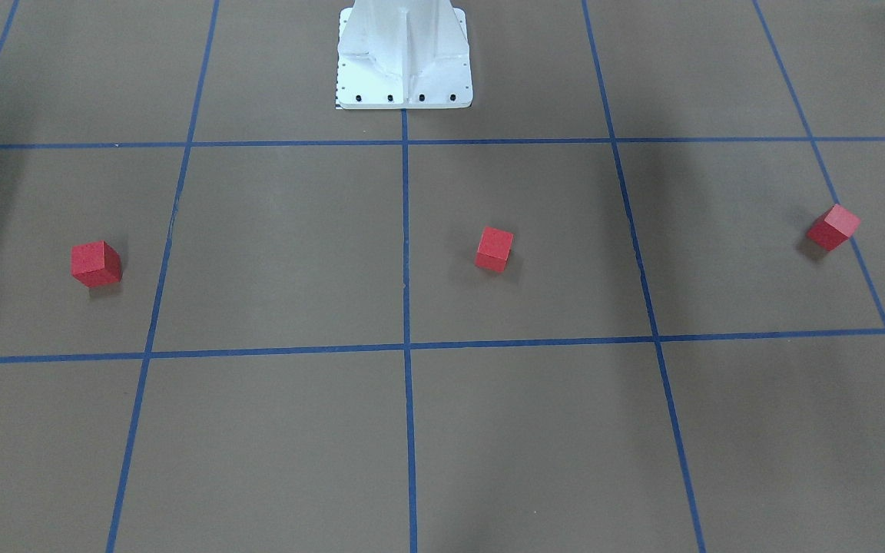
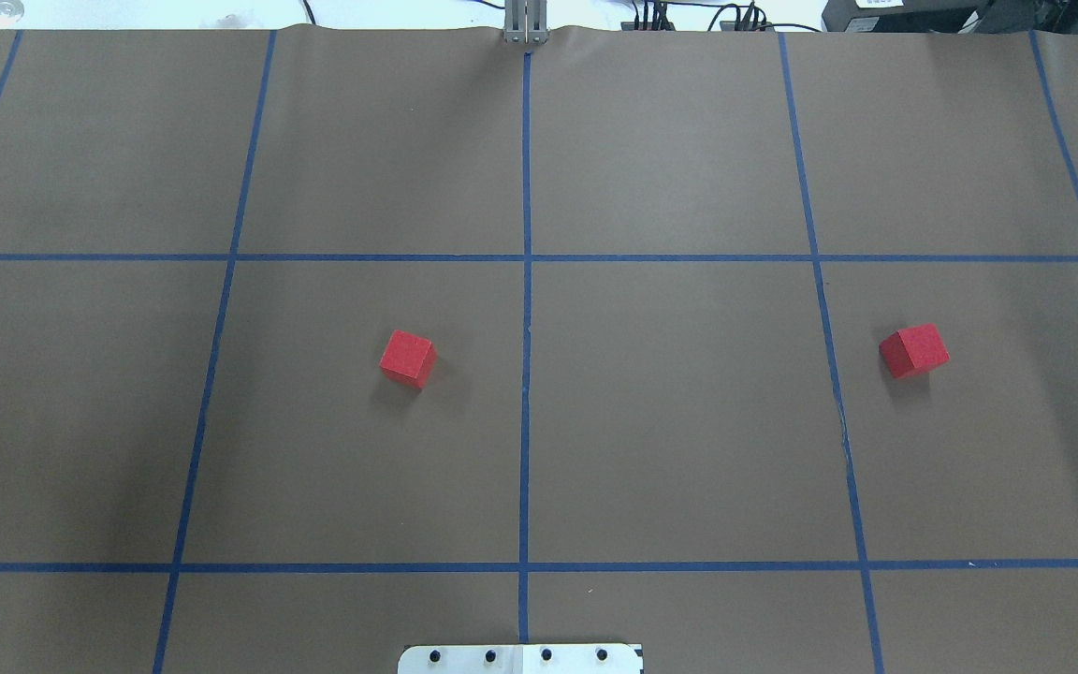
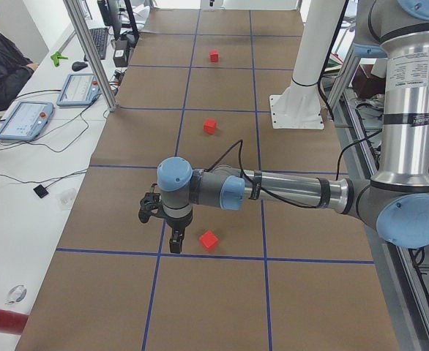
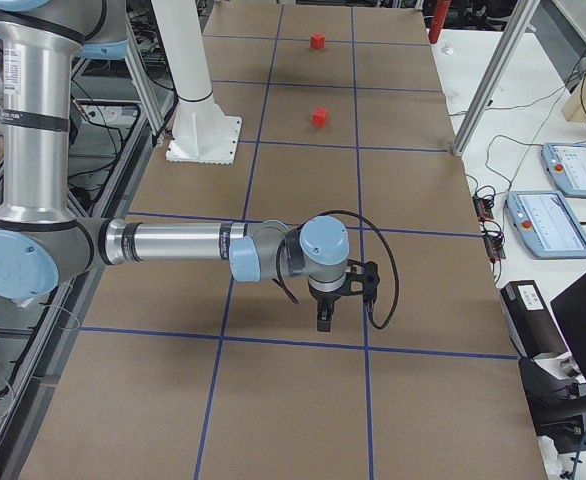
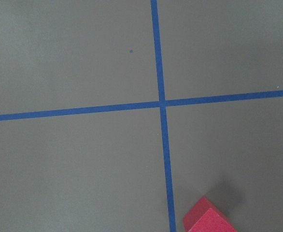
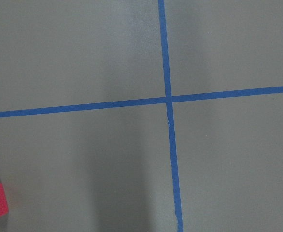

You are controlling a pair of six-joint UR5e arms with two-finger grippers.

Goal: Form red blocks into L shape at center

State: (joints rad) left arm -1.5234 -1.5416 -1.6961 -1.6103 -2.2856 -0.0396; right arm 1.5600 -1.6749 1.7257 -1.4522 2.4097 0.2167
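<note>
- Red blocks, three by my count, all rest on the brown-papered bench (image 2: 670, 449), well apart in one row.
- The middle block (image 2: 408, 358) sits near the centre line (image 2: 526, 374), on my left arm's side. The left block (image 1: 833, 227) and right block (image 1: 96, 263) lie in outer squares.
- Two arms are out. The left gripper (image 3: 176, 245) hangs just beside the left block, and the right gripper (image 4: 323, 320) hangs high over the bench.
- I cannot tell how far either set of jaws is parted, and neither wrist view shows fingers.
- I judge the first pick is still to come. The cubes sit skewed to the grid, so I'd turn the wrist to square the jaws on flat faces.
- I'd gather the blocks at the centre line, faces touching.
</note>
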